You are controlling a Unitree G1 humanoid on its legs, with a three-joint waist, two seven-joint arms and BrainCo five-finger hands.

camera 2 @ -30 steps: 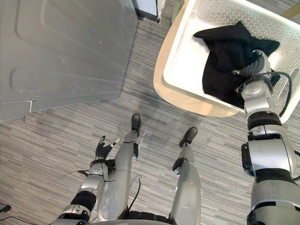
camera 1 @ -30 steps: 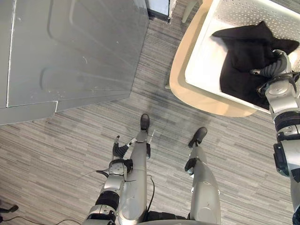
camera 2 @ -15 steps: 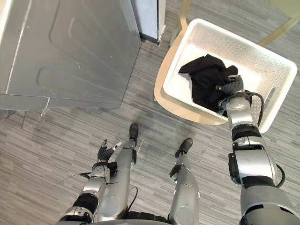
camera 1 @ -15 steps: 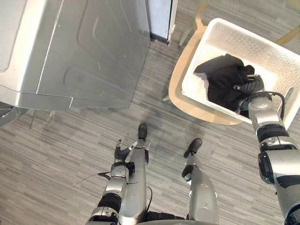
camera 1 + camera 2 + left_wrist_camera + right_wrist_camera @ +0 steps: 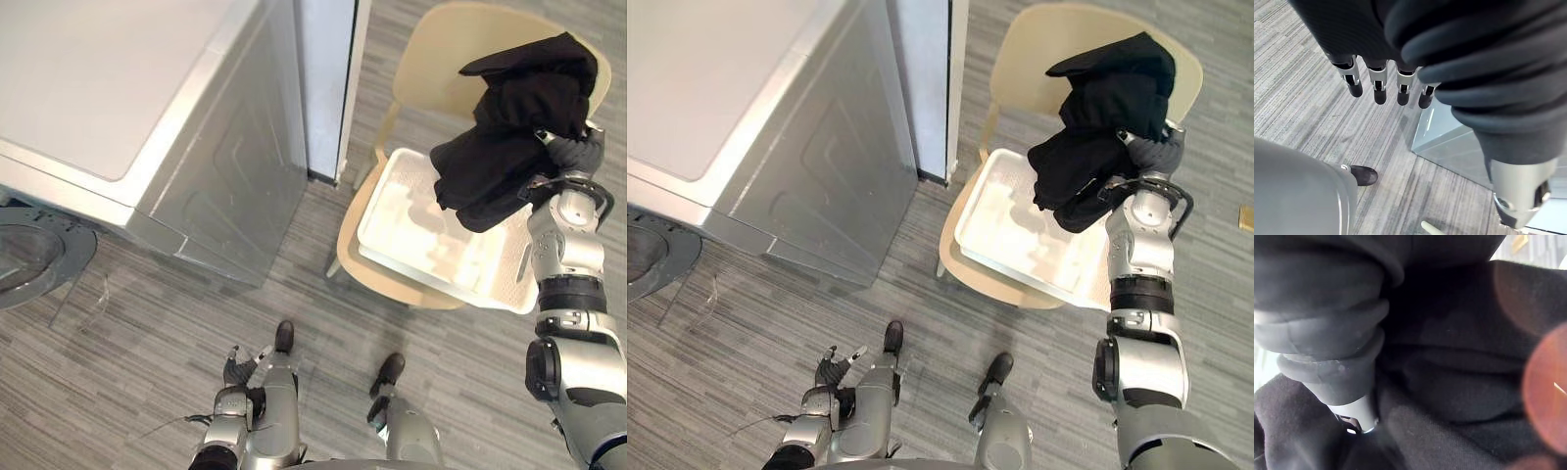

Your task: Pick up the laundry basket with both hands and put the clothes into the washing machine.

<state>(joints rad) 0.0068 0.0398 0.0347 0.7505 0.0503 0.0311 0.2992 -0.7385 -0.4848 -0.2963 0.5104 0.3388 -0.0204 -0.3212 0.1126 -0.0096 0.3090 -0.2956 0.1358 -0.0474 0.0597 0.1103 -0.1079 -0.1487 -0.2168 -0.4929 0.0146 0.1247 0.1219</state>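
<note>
White basket (image 5: 1004,217) under black clothes (image 5: 1105,103)

The two eye views look steeply down from the head onto the grey floor (image 5: 147,333), from well above it. Both take in the washing machine (image 5: 147,117) and, to its right, the beige chair (image 5: 460,39) carrying the white laundry basket (image 5: 392,211). The right eye stands slightly aside, so the washing machine sits a little further left in its view.

The left wrist view looks along the left robot hand (image 5: 1376,83) straight down at the same floor, low beside the washing machine.

The right wrist view sits very close behind the right robot hand (image 5: 573,157), pressed against the black garment (image 5: 1449,357), which the eye views show raised over the chair, right of the washing machine.
</note>
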